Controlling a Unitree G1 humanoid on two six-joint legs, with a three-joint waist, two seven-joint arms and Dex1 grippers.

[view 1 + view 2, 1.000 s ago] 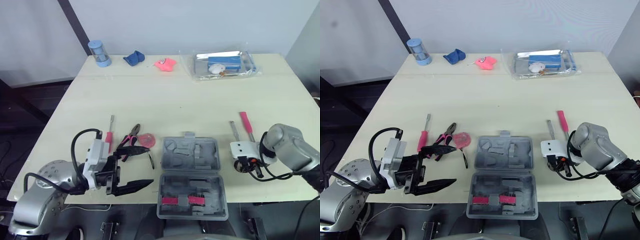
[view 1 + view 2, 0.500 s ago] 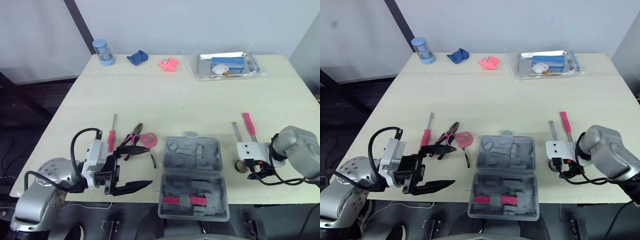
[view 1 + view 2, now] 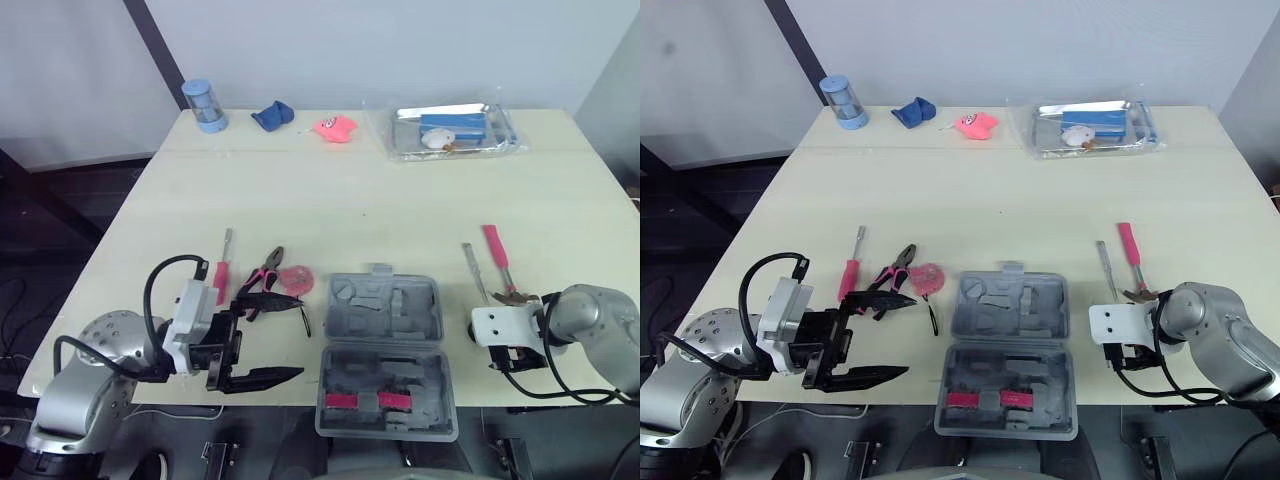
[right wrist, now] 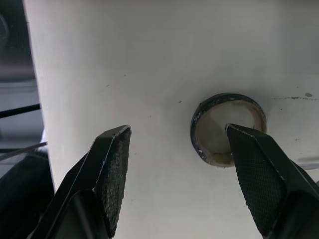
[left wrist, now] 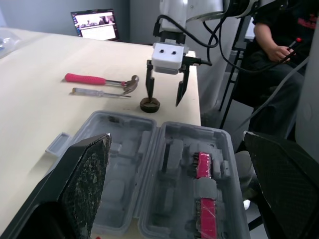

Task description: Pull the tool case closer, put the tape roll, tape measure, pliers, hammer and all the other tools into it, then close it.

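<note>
My right claw (image 4: 177,137) points straight down at the table's near edge, fingers spread wide and holding nothing. The tape roll (image 5: 149,105) lies flat on the table just under one fingertip, and the other fingertip stands over bare table beside it. I read that offset as deliberate: with one finger in the hole and one outside, closing would pinch the roll's wall. The hammer (image 3: 497,262) and a thin screwdriver (image 3: 473,268) lie just beyond this claw. The tool case (image 3: 385,350) sits open and flat at its inner side, between my two claws, near enough for a short carry. My left claw (image 3: 295,335) hangs wide and empty on the case's other flank. The pliers (image 3: 262,283) are just past its far finger, probably its next pick.
</note>
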